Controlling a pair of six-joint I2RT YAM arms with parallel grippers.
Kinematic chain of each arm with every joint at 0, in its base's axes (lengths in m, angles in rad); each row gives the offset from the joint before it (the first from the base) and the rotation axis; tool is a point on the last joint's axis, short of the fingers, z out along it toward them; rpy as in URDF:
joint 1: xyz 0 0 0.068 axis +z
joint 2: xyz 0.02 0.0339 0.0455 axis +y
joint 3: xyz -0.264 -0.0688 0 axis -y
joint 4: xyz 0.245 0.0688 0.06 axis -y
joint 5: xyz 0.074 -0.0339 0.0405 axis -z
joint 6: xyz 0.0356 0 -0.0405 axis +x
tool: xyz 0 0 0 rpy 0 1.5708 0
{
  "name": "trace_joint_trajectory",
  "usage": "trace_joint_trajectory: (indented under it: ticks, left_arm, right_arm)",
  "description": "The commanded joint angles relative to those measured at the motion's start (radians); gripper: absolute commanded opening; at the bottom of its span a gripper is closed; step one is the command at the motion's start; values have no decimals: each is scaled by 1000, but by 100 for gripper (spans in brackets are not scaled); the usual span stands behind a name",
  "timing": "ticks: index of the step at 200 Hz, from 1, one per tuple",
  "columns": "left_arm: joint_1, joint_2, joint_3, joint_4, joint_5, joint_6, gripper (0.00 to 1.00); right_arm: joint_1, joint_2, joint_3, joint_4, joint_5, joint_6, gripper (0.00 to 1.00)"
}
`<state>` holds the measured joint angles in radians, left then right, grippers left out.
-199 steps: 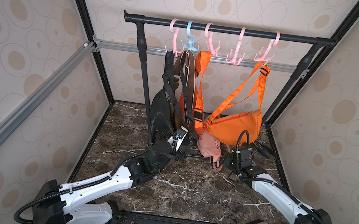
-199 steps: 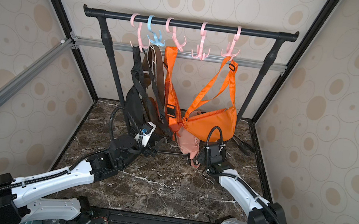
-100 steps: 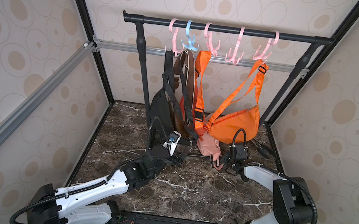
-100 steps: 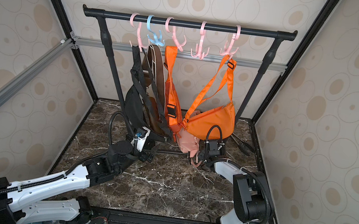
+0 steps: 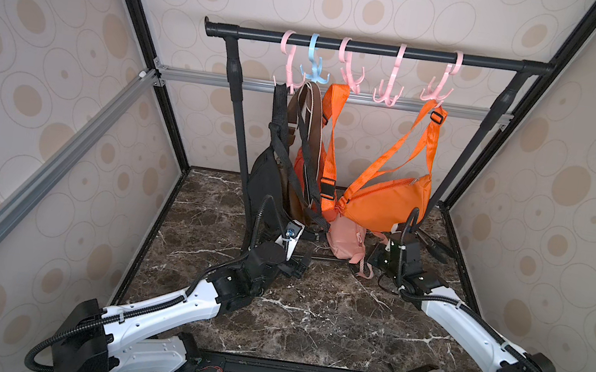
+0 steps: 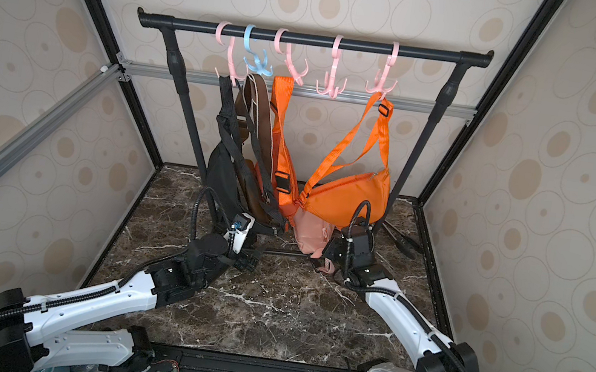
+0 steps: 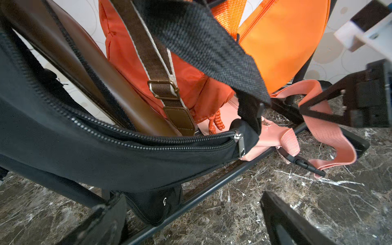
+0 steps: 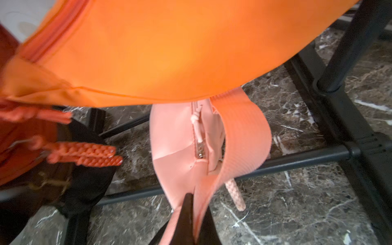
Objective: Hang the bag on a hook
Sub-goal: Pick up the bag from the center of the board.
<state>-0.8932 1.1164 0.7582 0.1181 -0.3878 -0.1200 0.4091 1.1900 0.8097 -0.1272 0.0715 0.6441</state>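
Right pincer is clamped on the strap, which is ribbed pink webbing, floppy. Left pincer gapes empty at the bag's eight o'clock. Bag slumps on the desk at twelve, under the orange bag. It looks light and soft and will likely sag, so the strap is the hold. Beyond, overhead, hangs a glossy bare hook.

There's the pink bag, pale salmon, strap to match; the orange bag blazing bright; black bag all dark, brown bag glossy with a white-edged strap. Four pink hooks and one blue hook on a black rail. The floor is dark brown marble, white-veined; the walls are beige with tan dots in rings.
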Motion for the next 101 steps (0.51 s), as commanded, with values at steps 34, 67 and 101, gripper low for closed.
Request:
trace_joint_trajectory:
  ticks: [34,67,101]
  left_arm:
    - [-3,10,63,-14,-33,-6,100]
    - [-3,1,66,-17,-37,0,100]
    - [-3,-32,62,1,-21,21,100]
  right_arm:
    - [88,-166,191,-242,-229,-82,0]
    - [149,-196,346,-351,-330,-134,0]
    - [170,-237,447,-341,-471,-158,0]
